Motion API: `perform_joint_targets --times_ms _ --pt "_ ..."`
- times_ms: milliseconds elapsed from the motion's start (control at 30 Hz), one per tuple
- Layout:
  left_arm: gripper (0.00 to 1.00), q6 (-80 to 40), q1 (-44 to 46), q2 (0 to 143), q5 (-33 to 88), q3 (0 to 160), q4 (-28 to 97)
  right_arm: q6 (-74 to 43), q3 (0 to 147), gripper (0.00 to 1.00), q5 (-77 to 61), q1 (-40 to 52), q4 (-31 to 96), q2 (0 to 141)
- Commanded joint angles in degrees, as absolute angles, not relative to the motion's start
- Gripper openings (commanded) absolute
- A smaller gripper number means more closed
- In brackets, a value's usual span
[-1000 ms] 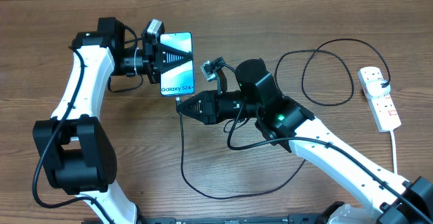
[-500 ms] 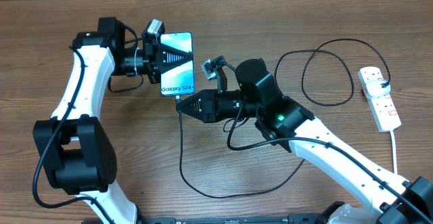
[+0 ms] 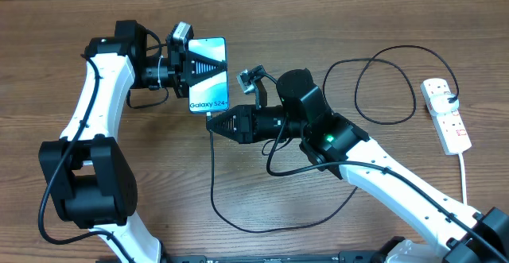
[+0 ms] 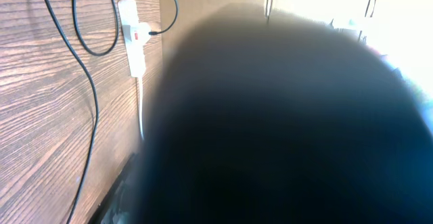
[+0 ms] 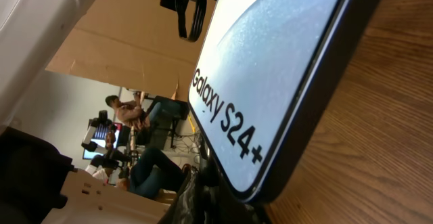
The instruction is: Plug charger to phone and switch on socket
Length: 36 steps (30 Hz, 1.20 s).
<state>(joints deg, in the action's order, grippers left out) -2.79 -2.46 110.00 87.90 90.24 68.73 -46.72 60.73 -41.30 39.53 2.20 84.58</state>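
The phone (image 3: 208, 68), blue screen up with "Galaxy S24+" text, is held off the table with my left gripper (image 3: 189, 71) shut across its middle. My right gripper (image 3: 210, 123) is shut on the charger's small tip right at the phone's lower end. The black charger cable (image 3: 215, 183) hangs from it, loops across the table and runs to the white socket (image 3: 446, 116) at the far right. The right wrist view shows the phone (image 5: 270, 82) very close above my right gripper (image 5: 223, 207). A dark blur hides my left fingers in the left wrist view.
The socket (image 4: 133, 38) and a stretch of the charger cable (image 4: 86, 88) show in the left wrist view. The socket's thick white lead (image 3: 464, 175) runs toward the table's front right. A cable loop (image 3: 386, 84) lies between my right arm and the socket.
My right gripper has stayed still at the phone's lower end. The left arm and the phone have not moved.
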Motion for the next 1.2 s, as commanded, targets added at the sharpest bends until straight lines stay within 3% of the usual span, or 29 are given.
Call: perform_joint_targets --times_ms 0,400,1167 --pt "0.04 -0.16 -2.17 107.98 90.54 90.54 68.73 -48.64 61.1 0.04 -38.63 39.77 1.72 83.37" --pt "0.04 -0.45 -2.24 107.98 90.54 90.54 68.73 -57.32 61.1 0.04 -37.12 39.68 2.17 83.37" --pt "0.04 -0.45 -2.22 107.98 90.54 90.54 68.95 -58.52 61.1 0.04 -38.63 34.76 1.96 83.37"
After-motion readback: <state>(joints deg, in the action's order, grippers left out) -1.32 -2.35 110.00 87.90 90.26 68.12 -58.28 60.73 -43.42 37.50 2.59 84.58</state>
